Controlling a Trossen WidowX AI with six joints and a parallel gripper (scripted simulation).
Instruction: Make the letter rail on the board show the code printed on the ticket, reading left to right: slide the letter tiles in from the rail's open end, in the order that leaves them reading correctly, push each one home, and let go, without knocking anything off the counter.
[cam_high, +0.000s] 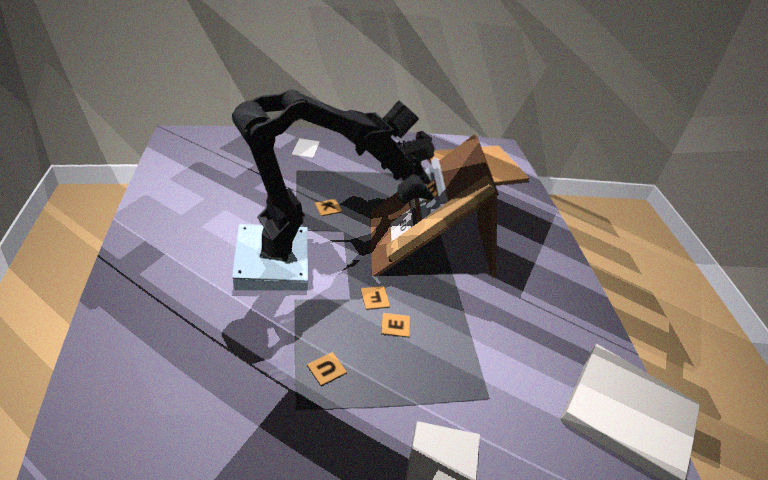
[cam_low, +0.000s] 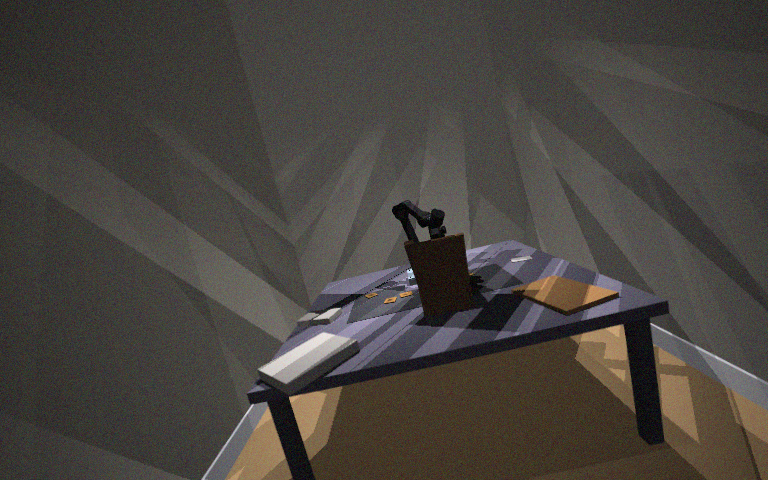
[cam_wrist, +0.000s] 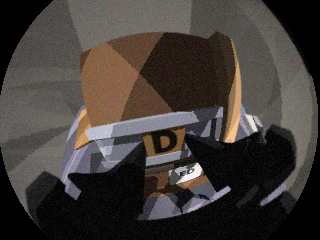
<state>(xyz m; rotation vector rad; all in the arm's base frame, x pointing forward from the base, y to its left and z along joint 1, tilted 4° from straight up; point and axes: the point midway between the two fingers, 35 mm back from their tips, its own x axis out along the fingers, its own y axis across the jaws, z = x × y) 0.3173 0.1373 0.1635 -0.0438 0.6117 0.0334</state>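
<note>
My gripper (cam_high: 428, 190) (cam_wrist: 165, 140) is shut on the orange D tile (cam_wrist: 163, 142), upright between the pale bars of the letter rail (cam_wrist: 150, 123) (cam_high: 437, 176). No other tile is visible in the rail, but the fingers cover parts of it. The rail is on the tilted brown board (cam_wrist: 117, 85) (cam_high: 465, 160) (cam_low: 440, 277). The white ticket (cam_wrist: 187, 173) (cam_high: 400, 229) below is partly covered; "ED" shows in the wrist view. Tile K (cam_high: 327, 206) lies behind the arm base; tiles F (cam_high: 375, 297), E (cam_high: 395, 324) and U (cam_high: 326, 368) lie in front of the board.
An orange slab (cam_high: 509, 162) (cam_low: 569, 294) lies behind the board. A large white block (cam_high: 631, 410) (cam_low: 308, 362) is near the counter's edge, with a smaller white block (cam_high: 447, 447) at the front. A small white pad (cam_high: 305, 147) (cam_low: 521, 259) lies at the back.
</note>
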